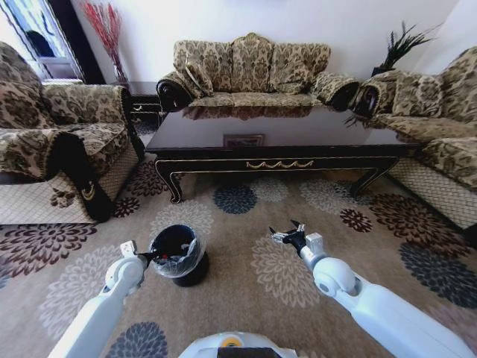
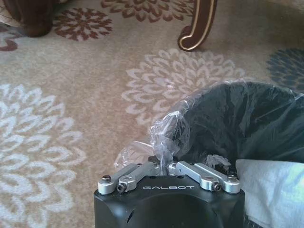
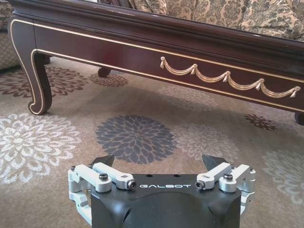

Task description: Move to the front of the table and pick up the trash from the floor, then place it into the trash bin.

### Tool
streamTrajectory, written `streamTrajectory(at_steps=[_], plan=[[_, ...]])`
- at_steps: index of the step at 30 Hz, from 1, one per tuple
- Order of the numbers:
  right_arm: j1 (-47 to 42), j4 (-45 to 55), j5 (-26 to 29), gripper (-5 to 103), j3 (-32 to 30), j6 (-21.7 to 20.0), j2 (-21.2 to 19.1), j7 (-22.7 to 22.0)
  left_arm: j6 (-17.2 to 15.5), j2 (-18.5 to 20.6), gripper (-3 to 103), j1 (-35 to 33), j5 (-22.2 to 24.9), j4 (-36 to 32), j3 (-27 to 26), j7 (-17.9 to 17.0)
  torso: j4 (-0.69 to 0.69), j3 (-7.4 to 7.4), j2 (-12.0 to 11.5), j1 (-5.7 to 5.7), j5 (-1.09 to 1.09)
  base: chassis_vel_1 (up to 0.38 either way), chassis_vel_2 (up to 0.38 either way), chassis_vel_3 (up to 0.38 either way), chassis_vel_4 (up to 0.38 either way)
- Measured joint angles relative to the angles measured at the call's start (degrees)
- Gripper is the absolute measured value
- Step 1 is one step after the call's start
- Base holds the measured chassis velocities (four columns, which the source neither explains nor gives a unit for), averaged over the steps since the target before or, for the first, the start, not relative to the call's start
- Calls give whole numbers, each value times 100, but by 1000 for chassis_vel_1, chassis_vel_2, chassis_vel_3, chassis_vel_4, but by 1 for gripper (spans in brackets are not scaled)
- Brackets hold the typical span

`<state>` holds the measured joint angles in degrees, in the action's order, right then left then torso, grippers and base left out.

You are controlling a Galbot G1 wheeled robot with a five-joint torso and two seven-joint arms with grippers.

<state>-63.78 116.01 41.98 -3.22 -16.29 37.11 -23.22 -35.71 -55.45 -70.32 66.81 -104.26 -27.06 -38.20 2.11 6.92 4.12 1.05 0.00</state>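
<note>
The trash bin point(image 1: 179, 257), black with a clear liner, stands on the floor point(image 1: 246, 298) in front of the table point(image 1: 276, 162). My left gripper point(image 1: 147, 256) is at the bin's left rim and shut. In the left wrist view, ruffled clear plastic rises right at the left gripper point(image 2: 165, 166); I cannot tell whether it is liner or a held piece. A white paper piece of trash point(image 2: 270, 187) lies inside the bin point(image 2: 247, 118). My right gripper point(image 1: 285, 235) hangs open over the carpet, right of the bin. In the right wrist view it point(image 3: 159, 161) is empty and faces the table apron point(image 3: 142, 47).
An armchair point(image 1: 59, 149) stands at the left, a sofa point(image 1: 253, 74) behind the table and another sofa point(image 1: 440, 127) at the right. A curved table leg point(image 2: 197, 23) stands just beyond the bin. Open carpet lies between me and the table.
</note>
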Motion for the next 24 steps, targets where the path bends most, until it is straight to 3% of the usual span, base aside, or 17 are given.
streamTrajectory(at_steps=[2, 5, 7, 14, 16, 17, 19, 24], plan=[[31, -15, -4, 100, 40, 0, 29, 2, 0, 50, 0, 1, 56, 19, -12, -38, 0, 0, 0, 0, 0, 0, 0, 0, 0], [56, -38, -9, 100, 87, 0, 75, 6, -27, 88, 13, -16, 217, 4, -56, -91, 2, 0, 0, 0, 0, 0, 0, 0, 0], [59, -49, -15, 100, 99, 0, 87, 8, -32, 91, 13, -31, 241, -17, -68, -102, 2, 0, 0, 0, 0, 0, 0, 0, 0], [-39, -70, -48, 100, 12, 0, 224, 12, 29, 151, 45, -281, 290, -496, -218, -267, 0, 0, 0, 0, 0, 0, 0, 0, 0], [-78, -63, -55, 100, -40, 0, 249, 12, 49, 169, 45, -329, 338, -625, -249, -361, 0, 0, 0, 0, 0, 0, 0, 0, 0], [-212, -30, -71, 100, -196, 0, 299, 13, 97, 232, 57, -416, 466, -880, -294, -552, -1, 0, 0, 0, 0, 0, 0, 0, 0], [-346, 7, -74, 100, -336, 0, 335, 14, 147, 293, 57, -479, 512, -1054, -314, -658, 0, 0, 0, 0, 0, 0, 0, 0, 0], [-609, 60, -76, 100, -693, 48, 443, 25, 454, 517, 78, -881, 399, -1736, -575, -789, 1, -1, 0, 0, 0, 0, 0, 0, 0]])
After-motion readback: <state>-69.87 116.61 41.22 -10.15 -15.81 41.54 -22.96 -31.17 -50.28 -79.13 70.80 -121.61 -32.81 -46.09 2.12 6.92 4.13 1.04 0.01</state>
